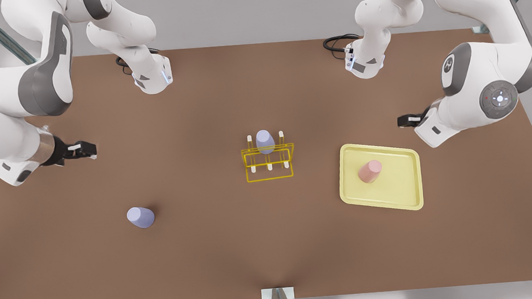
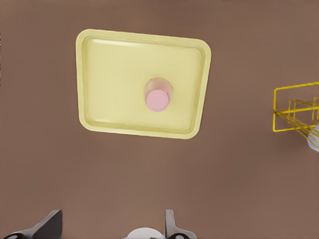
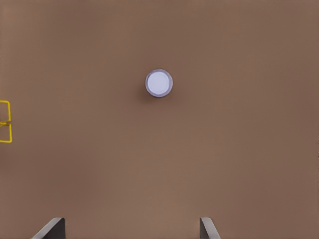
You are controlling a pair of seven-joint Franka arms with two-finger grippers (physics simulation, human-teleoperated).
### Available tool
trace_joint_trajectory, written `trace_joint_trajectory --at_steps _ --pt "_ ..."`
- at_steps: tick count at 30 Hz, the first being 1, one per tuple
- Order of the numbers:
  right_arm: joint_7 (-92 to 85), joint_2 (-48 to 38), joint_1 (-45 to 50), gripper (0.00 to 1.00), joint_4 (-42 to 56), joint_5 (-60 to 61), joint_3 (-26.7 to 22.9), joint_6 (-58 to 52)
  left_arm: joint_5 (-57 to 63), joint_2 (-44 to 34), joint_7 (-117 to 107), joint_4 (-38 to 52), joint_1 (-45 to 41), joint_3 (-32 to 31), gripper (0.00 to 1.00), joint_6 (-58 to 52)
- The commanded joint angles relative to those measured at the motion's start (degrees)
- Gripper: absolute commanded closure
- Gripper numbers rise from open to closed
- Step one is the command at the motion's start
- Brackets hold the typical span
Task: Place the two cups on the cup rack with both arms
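With jaws spread wide, the left gripper (image 2: 107,230) is held above the pink cup (image 1: 370,171) on the tray (image 1: 409,196) and the right gripper (image 3: 132,230) above the lavender cup (image 1: 140,217) on the counter (image 1: 208,254), probably because both must go on the rack (image 1: 268,161).

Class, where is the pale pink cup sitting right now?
The pale pink cup stands upside down on the flat yellow tray, on the front view's right, just right of the cup rack.
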Motion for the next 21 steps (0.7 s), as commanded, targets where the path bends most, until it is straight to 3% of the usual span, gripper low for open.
trace_joint_trajectory --at_steps 1,4,6,9,11,15,21 --pt "-5.45 -0.07 0.01 0.0 -0.26 -0.11 0.02 5.54 -0.1 -0.05 -1.68 0.03 -0.01 0.13 0.0 4.9" --pt "-5.54 3.61 0.1 0.0 -1.4 -2.04 0.11 10.36 -0.18 4.24 -1.95 -4.61 -1.68 -0.04 0.0 8.3" --pt "-5.54 11.79 0.18 0.0 -3.85 -2.57 0.11 19.32 -0.1 6.36 -1.95 -17.89 -2.82 -0.04 0.0 29.74" --pt "-5.45 12.85 0.01 0.01 -14.75 -1.78 0.2 38.04 -0.18 8.56 -1.86 -23.53 -2.91 -0.04 0.0 41.9" --pt "-5.45 13.9 0.18 0.01 -19.6 -1.16 0.2 47.2 -0.18 9.53 -1.95 -25.54 -2.91 0.04 0.0 44.45" --pt "-5.36 19.52 0.54 0.0 -19.86 2.26 0.46 54.85 -0.1 11.37 -1.86 -26.34 -2.91 0.04 0.0 45.77" --pt "-5.54 21.99 -0.17 0.0 -19.77 2.53 0.46 56.26 0.17 14.71 -1.95 -27.57 -2.82 1.01 0.0 47.09"
